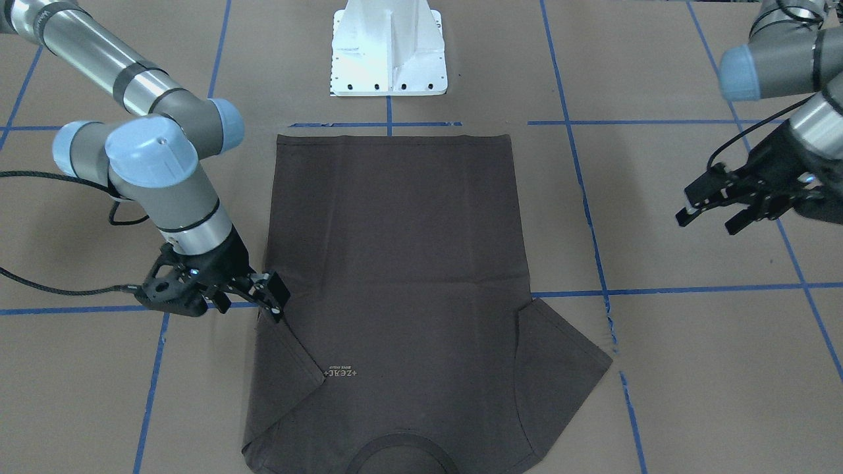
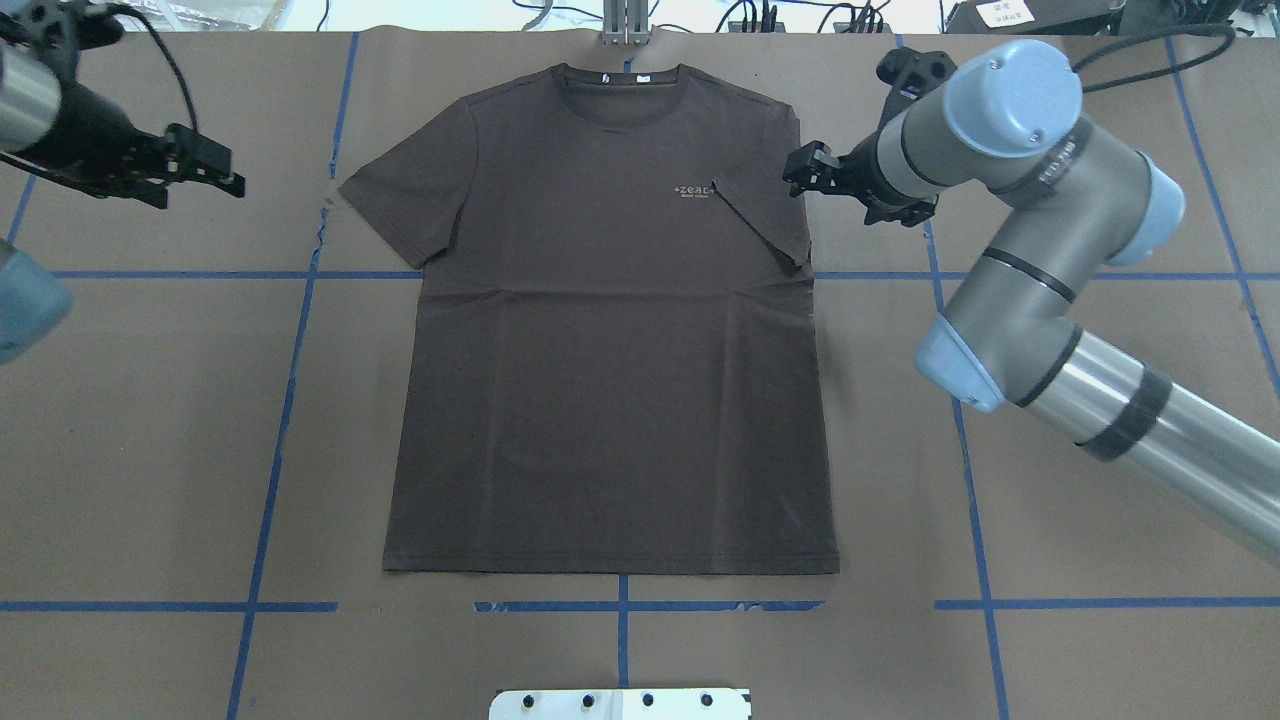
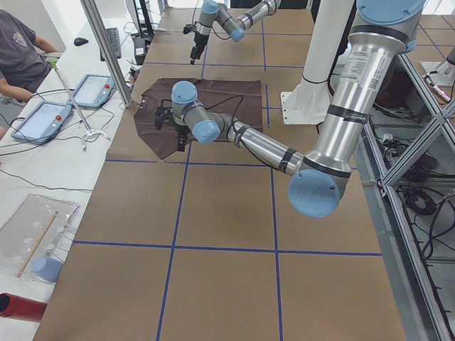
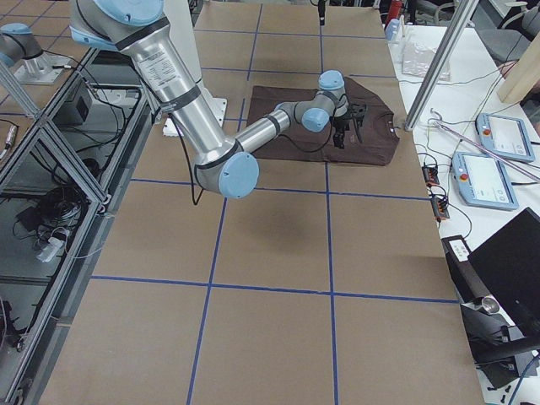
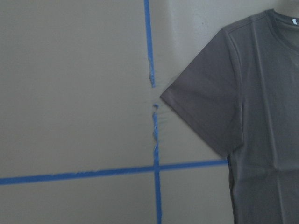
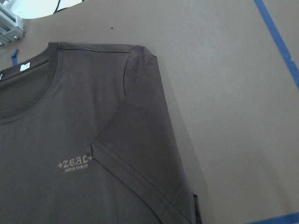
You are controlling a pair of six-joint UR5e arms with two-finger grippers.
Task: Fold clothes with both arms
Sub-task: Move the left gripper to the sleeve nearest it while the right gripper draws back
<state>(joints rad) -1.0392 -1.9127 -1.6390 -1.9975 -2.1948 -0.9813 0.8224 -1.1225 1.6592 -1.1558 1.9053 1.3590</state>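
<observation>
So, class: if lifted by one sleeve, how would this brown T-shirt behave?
Probably floppy: the T-shirt lies flat and its folded sleeve holds a sharp crease. Likely light, since it looks thin. Pushed, it would probably bunch, as its faint chest creases suggest.

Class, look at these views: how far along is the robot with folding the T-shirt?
Done: the right sleeve is folded in over the chest of the T-shirt. In hand: nothing is gripped; the right gripper sits open beside that fold, the left gripper hovers open off the cloth. Left: the spread left sleeve and the body folds.
</observation>
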